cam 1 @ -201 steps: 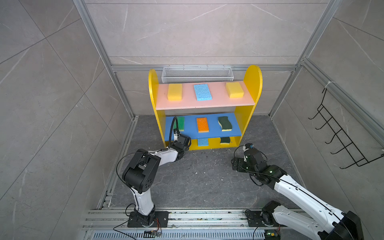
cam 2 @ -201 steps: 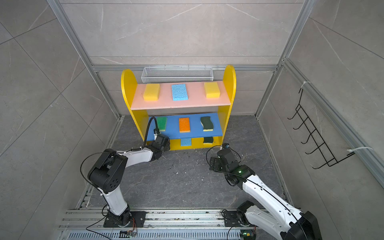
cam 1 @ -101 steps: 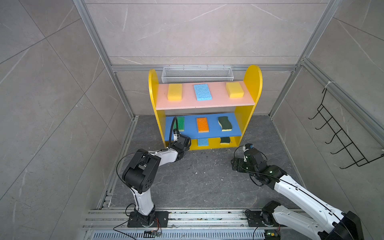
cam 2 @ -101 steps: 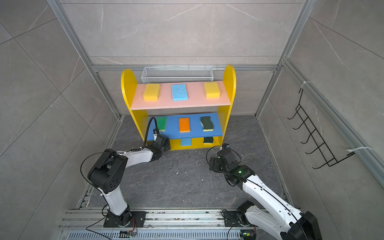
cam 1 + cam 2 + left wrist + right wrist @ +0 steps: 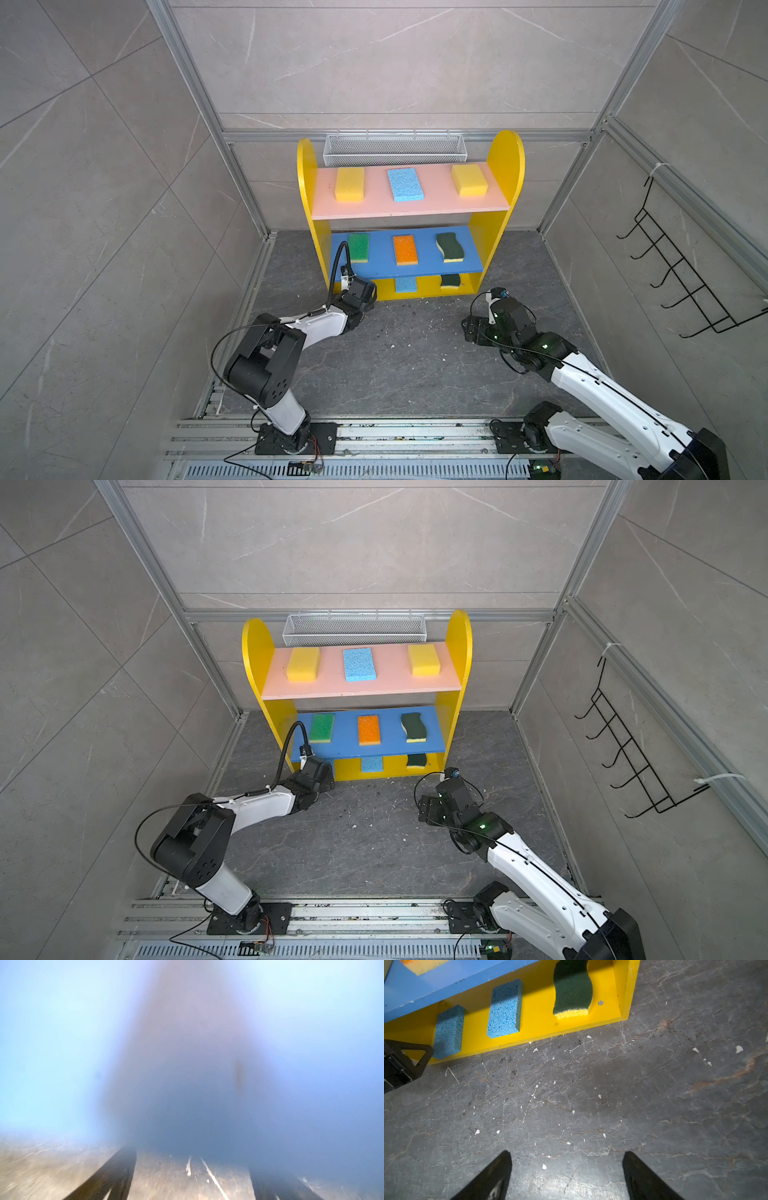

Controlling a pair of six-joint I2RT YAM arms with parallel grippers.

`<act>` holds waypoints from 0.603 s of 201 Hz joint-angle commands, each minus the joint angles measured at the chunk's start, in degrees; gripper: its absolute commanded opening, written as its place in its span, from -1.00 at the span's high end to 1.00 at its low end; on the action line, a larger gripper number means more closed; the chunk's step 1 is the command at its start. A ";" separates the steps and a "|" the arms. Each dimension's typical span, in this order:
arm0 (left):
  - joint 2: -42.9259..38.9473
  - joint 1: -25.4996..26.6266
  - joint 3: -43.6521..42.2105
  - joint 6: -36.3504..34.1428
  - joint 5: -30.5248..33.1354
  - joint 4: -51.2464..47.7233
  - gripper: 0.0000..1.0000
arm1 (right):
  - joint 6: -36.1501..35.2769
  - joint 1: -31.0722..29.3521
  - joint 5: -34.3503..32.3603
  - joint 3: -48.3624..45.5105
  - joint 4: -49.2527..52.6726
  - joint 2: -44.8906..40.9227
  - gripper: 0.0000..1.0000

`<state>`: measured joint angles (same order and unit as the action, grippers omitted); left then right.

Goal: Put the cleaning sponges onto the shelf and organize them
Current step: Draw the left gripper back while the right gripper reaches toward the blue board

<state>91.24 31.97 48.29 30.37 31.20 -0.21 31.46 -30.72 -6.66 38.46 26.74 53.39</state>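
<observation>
1. Sponges [image 5: 405, 184] fill the shelf [image 5: 505, 166]: we count nine, three on each of its three boards, and we see none on the desk [image 5: 407, 357].
2. Our concern is the light blue sponge [image 5: 448, 1031] at the left end of the bottom board [image 5: 542, 1022]. It lies flat with its long axis running near to far, parallel to the middle blue sponge [image 5: 505, 1008]. Its near end sits at the board's front edge.
3. Our left fingers [image 5: 362, 291] sit at that near end, pointing into the shelf under the blue board [image 5: 419, 266]. The sponge lies straight ahead of them, on the far side. The left wrist view shows them spread with bare surface between and the tips lost in blur, so we judge them open and the sponge free.
4. Our right fingers [image 5: 471, 330] are spread wide and empty over the desk, well to the right. The left arm [image 5: 320, 326] is far nearer.
5. We judge the coming move to be a straight pull toward the near side along that long axis. Any sideways drift could skew the sponge.
</observation>
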 commanded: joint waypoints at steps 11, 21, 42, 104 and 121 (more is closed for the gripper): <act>-11.17 2.97 -0.86 -2.24 1.62 -7.66 -0.72 | 1.19 0.21 1.60 0.21 1.47 -2.03 -0.68; -15.15 3.61 -1.28 -1.61 1.97 -10.95 -0.72 | 1.58 0.23 2.36 0.30 1.56 -2.45 -0.65; -23.58 3.89 -1.97 0.55 2.16 -19.31 -0.72 | 2.36 0.22 3.91 0.72 1.99 -3.25 -0.61; -41.78 3.89 -3.03 4.53 -0.76 -37.46 -0.73 | 4.59 -0.94 5.07 3.48 3.91 -4.79 -0.55; -44.29 3.86 -2.88 5.67 -1.96 -40.79 -0.73 | 5.48 -1.78 4.83 4.45 4.03 -4.44 -0.54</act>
<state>50.15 35.97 45.63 33.26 30.89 -32.29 34.98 -31.44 -2.09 40.32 29.15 49.32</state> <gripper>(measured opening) 0.864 0.774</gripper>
